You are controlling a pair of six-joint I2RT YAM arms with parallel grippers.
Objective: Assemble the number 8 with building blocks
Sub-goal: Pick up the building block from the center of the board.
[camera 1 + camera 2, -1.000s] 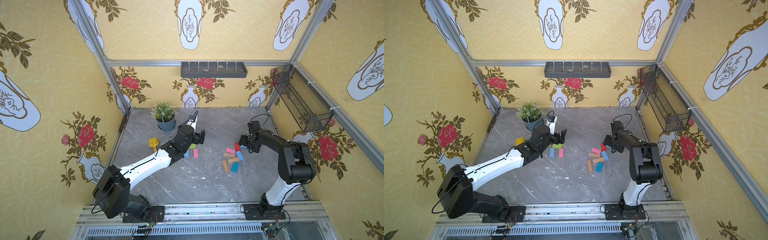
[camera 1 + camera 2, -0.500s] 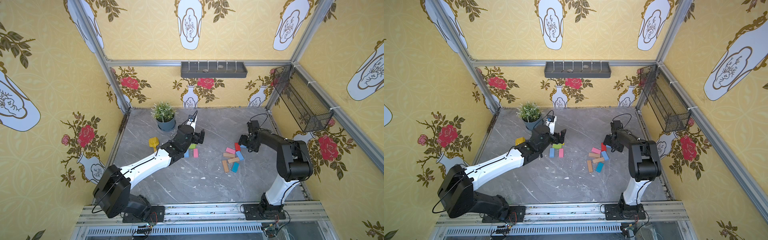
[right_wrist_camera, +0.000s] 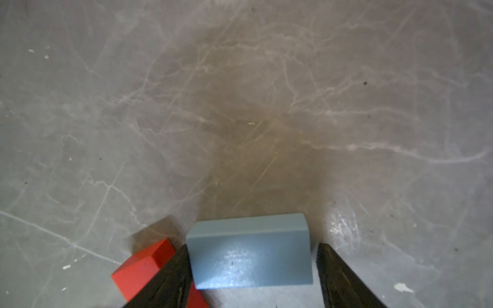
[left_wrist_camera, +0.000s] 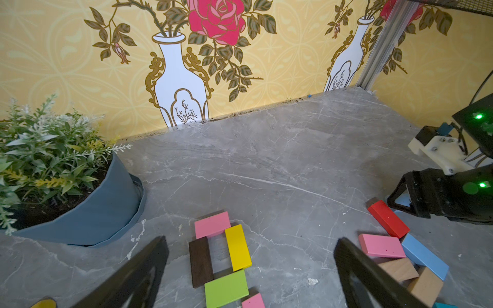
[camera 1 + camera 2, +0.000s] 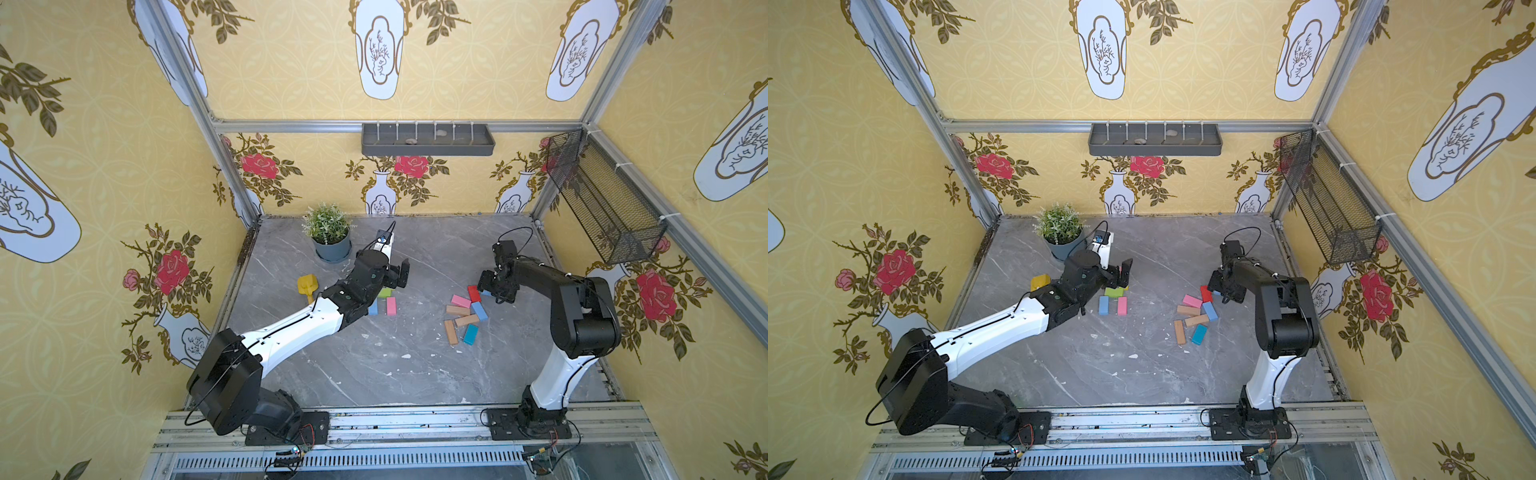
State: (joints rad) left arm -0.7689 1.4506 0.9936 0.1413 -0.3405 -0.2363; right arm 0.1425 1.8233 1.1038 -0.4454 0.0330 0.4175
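A partial figure lies under my left gripper [image 4: 250, 241], which hangs open above it: pink block [image 4: 212, 224], yellow block [image 4: 238, 250], dark brown block [image 4: 200, 261], green block [image 4: 226, 288] and part of another pink block [image 4: 253, 301]. In a top view a blue block [image 5: 373, 307] and a pink block [image 5: 390, 306] lie side by side by the left gripper [image 5: 392, 278]. My right gripper [image 3: 252, 248] is down on the table, astride a light blue block [image 3: 250, 256]. One finger touches it; a gap shows at the other. A red block [image 3: 144, 266] lies just beside it.
Loose blocks lie near the right gripper [image 5: 496, 289]: pink [image 5: 460, 301], blue [image 5: 479, 311], tan ones [image 5: 466, 320] and teal [image 5: 470, 334]. A potted plant [image 5: 330, 235] and a yellow scoop toy [image 5: 308, 286] sit at the back left. A wire basket [image 5: 602, 199] hangs on the right wall.
The right gripper's jaws have narrowed around the light blue block. The left arm has hardly moved and stays open.
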